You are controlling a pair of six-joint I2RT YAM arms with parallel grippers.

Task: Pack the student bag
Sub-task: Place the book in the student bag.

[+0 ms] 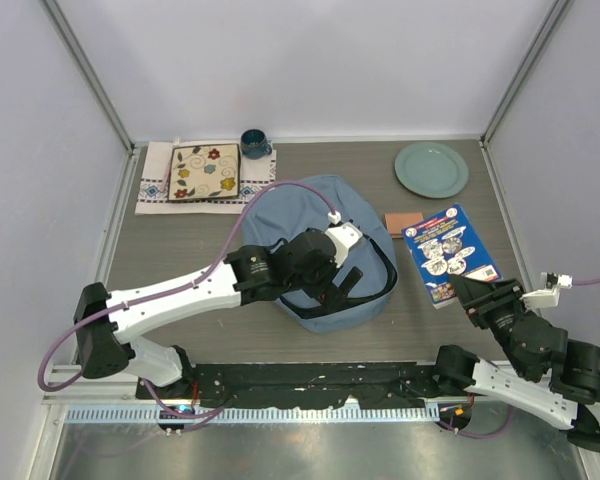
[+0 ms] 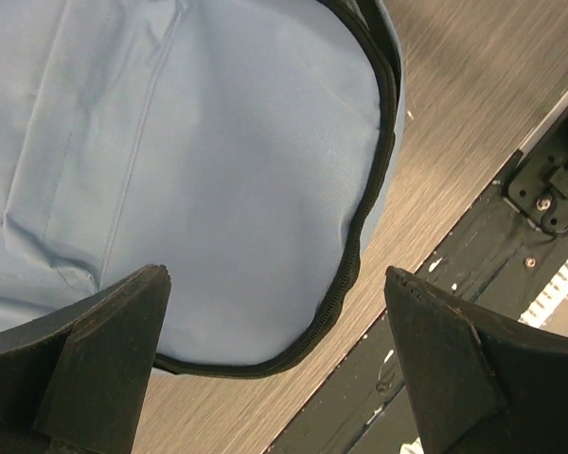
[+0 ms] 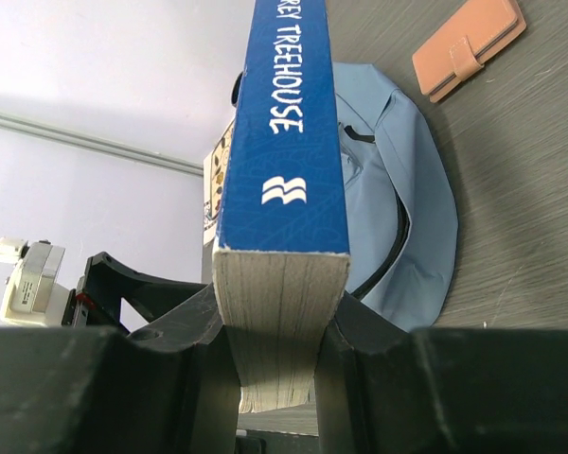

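Observation:
The student bag (image 1: 315, 205) is a rounded dusty-blue backpack with dark zipper lines, lying flat mid-table. My left gripper (image 1: 338, 288) hovers open over its near edge. In the left wrist view the bag (image 2: 199, 161) and its zipper rim lie below the wide-apart fingers (image 2: 104, 359), with nothing between them. My right gripper (image 1: 472, 295) is shut on the near end of a blue book (image 1: 448, 250), right of the bag. The right wrist view shows the book (image 3: 284, 142) clamped spine-up between the jaws, and the bag (image 3: 402, 208) beyond it.
A salmon-pink wallet (image 1: 403, 222) lies between the bag and the book. A green plate (image 1: 431, 168) sits back right. A dark mug (image 1: 255, 143) and a flower-patterned square (image 1: 204, 172) on a cloth sit back left. Walls enclose three sides.

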